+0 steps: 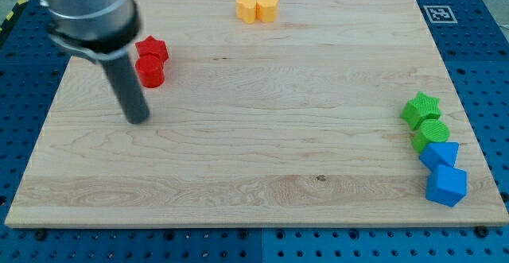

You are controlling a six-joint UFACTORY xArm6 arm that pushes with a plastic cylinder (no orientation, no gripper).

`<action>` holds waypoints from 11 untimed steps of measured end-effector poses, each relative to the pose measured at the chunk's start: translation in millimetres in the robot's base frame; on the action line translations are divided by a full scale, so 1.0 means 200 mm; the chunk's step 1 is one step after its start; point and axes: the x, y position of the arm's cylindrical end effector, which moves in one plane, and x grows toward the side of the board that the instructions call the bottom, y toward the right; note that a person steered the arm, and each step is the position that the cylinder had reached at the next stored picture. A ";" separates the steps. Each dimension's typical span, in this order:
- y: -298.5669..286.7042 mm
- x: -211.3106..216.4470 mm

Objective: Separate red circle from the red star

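While my tip (139, 120), a bare tool holding nothing, sits lower-left of the touching red circle (149, 71) and red star (152, 49) at upper left, I should push the circle alone, to the right.

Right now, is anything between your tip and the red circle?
Nothing visible. My tip sits just below and slightly to the view's left of the red circle, with only bare board between them. The red star touches the circle on its far side, toward the view's top.
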 end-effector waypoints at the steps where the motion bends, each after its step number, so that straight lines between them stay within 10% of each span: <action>1: -0.23 -0.19; 3: -0.22 -0.43; 11: 0.13 -0.27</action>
